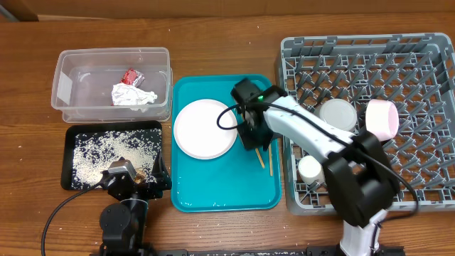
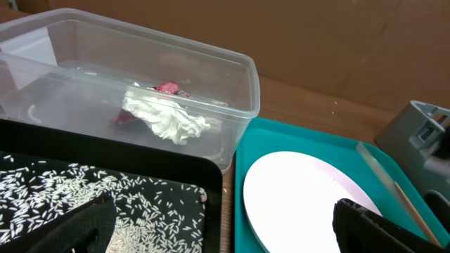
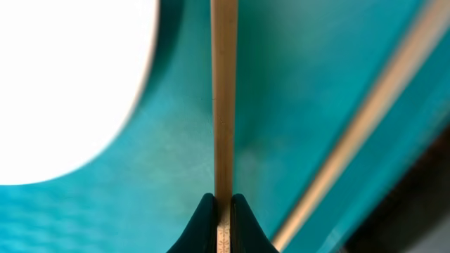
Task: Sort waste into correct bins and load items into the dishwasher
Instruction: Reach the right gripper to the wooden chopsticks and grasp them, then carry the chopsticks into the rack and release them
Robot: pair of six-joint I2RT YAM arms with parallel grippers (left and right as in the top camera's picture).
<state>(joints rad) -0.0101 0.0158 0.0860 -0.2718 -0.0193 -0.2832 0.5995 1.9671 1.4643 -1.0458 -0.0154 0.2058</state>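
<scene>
A: Right claw is down on the teal tray, just beside the white plate, with its fingers pinched together on 1 chopstick!
B: Clamped tight, yes. The 2nd chopstick lies loose on the tray beside it, at an angle.
A: And the left claw?
B: Raised well above the desk, jaws wide apart, holding nothing, at the black tray corner nearest the teal one.
A: Rice is scattered across that black tray. The red wrapper and white tissue sit in the clear tub.
B: Over in the grey rack: 1 pink cup on its side, a round white bowl and a small white cup.
</scene>
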